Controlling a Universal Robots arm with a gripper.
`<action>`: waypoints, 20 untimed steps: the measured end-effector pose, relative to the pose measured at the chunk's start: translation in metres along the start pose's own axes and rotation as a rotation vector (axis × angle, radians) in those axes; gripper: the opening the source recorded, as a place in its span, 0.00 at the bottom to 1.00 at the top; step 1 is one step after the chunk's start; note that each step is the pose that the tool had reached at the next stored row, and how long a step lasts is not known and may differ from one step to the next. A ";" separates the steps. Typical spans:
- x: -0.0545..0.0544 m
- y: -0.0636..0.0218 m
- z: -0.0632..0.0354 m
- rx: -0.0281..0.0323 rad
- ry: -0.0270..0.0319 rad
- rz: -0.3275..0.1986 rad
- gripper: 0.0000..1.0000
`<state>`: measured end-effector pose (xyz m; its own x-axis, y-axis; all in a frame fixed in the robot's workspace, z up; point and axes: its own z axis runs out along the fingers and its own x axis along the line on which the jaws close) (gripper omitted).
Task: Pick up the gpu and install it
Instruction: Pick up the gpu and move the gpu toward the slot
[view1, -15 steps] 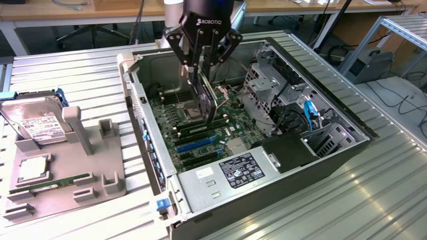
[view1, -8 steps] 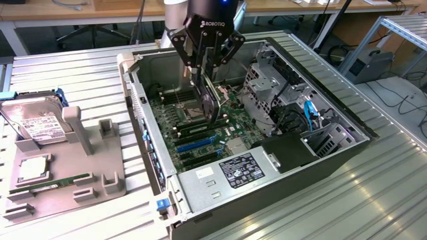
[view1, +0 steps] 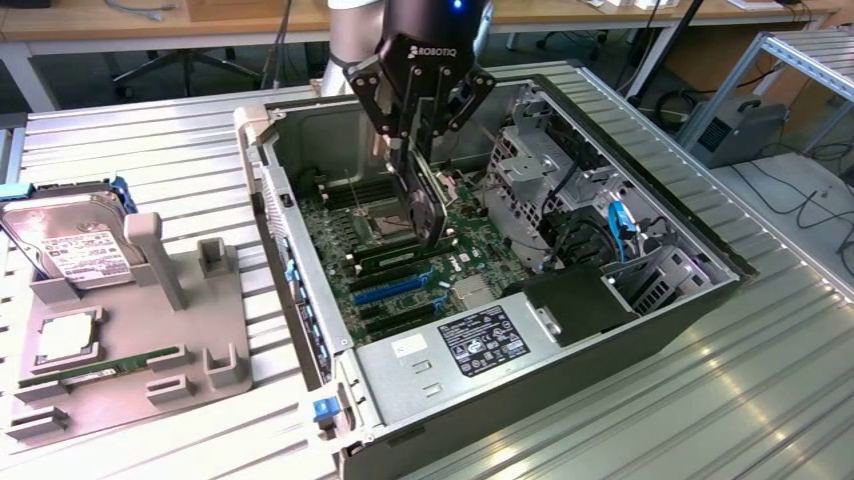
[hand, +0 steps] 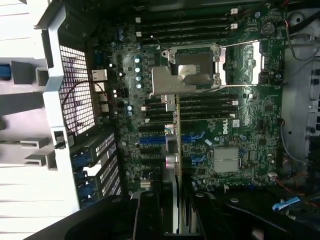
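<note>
My gripper (view1: 418, 132) hangs inside the open computer case (view1: 263, 150), shut on the gpu (view1: 427, 205). The card hangs on edge from the fingers, a thin dark board with its lower end just above the motherboard (view1: 470, 262), near the black memory slots and the blue expansion slots (view1: 395, 289). In the wrist view the gpu (hand: 176, 120) runs edge-on out from between the fingers (hand: 146, 216), its pale metal bracket (hand: 168, 82) at the far end over the processor socket. The blue expansion slots (hand: 152, 141) lie just beside the card's edge.
A grey fixture tray (view1: 187, 300) at the exterior view's left carries a silver hard drive (view1: 74, 250), a processor (view1: 67, 340) and a green memory stick (view1: 107, 367). Inside the case stand a drive cage (view1: 534, 165) and the power supply (view1: 474, 340). The case's rear grille (hand: 75, 90) borders the board.
</note>
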<state>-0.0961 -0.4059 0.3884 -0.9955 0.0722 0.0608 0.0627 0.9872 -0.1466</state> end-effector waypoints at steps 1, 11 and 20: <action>-0.001 0.0001 0.0004 0.0000 0.0004 0.000 0.27; -0.017 0.0024 0.0027 0.0003 0.0035 -0.001 0.27; -0.035 0.0051 0.0052 0.0006 0.0085 -0.001 0.27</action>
<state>-0.0612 -0.4041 0.3803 -0.9950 0.0722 0.0694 0.0614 0.9872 -0.1471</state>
